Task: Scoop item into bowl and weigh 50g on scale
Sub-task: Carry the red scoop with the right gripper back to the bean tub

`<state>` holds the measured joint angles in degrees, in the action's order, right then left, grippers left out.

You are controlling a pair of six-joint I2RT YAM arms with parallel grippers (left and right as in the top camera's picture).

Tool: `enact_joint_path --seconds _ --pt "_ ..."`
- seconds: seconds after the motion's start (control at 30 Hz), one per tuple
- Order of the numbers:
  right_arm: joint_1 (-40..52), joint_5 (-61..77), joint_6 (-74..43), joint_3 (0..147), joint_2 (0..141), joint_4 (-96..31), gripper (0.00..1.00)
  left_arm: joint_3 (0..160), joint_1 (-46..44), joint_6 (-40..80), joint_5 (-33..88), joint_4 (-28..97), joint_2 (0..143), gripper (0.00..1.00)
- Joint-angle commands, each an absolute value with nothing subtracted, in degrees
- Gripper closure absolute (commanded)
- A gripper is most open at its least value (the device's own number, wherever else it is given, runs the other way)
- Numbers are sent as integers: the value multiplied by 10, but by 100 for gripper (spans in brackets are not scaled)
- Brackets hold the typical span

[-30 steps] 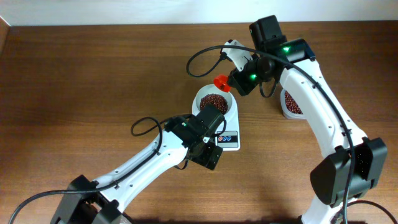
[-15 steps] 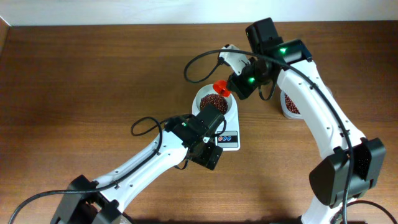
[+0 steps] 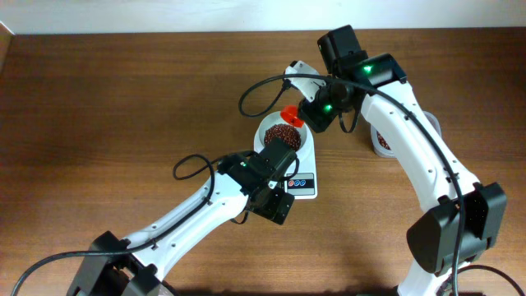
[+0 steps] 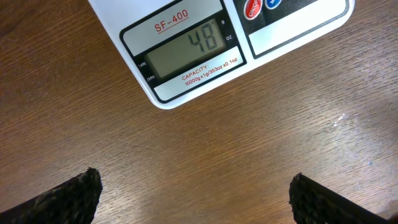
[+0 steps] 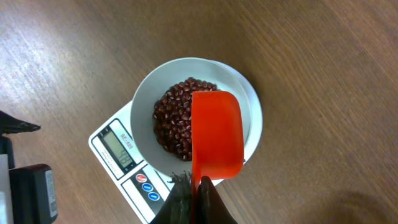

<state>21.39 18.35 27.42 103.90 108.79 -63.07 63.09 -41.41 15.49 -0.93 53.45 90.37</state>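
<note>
The flat white rectangular scale [image 4: 186, 53] reads 48, nearly fifty; only a few small dark reddish-brown beans [image 5: 171, 118] seem needed in the round white bowl [image 5: 249, 93] on it. Right fingers [image 5: 183, 202] clamp an orange plastic scoop [image 5: 214, 134] over the bowl, at 1 o'clock in the overhead view; left fingers [image 4: 68, 199] stand apart above the tabletop [image 4: 217, 162]

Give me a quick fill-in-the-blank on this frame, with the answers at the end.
1. The display of the scale reads ___.
2. The right claw grips a red ___ above the bowl.
3. The bowl, holding the beans, stands on the ___.
Missing words: 48; scoop; scale.
</note>
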Motion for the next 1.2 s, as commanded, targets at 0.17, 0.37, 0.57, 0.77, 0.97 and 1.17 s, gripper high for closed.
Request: enact_joint_path --seconds 0.17,0.37,0.57,0.77,0.97,1.17 --pt "225 176 287 1051 1071 -629 96 627 -416 154 -15 534 898 1" --pt "225 173 291 1051 1072 -630 96 627 -416 154 -15 534 898 1" --pt "223 173 258 1051 1072 -623 96 627 -416 154 -15 534 898 1" --pt "154 259 168 1051 1072 -611 96 627 -416 154 -15 534 898 1" --pt "-10 395 100 1051 1072 -619 96 627 -416 154 -15 534 898 1" --pt "-108 372 100 1051 1072 -653 96 627 -416 154 -15 534 898 1"
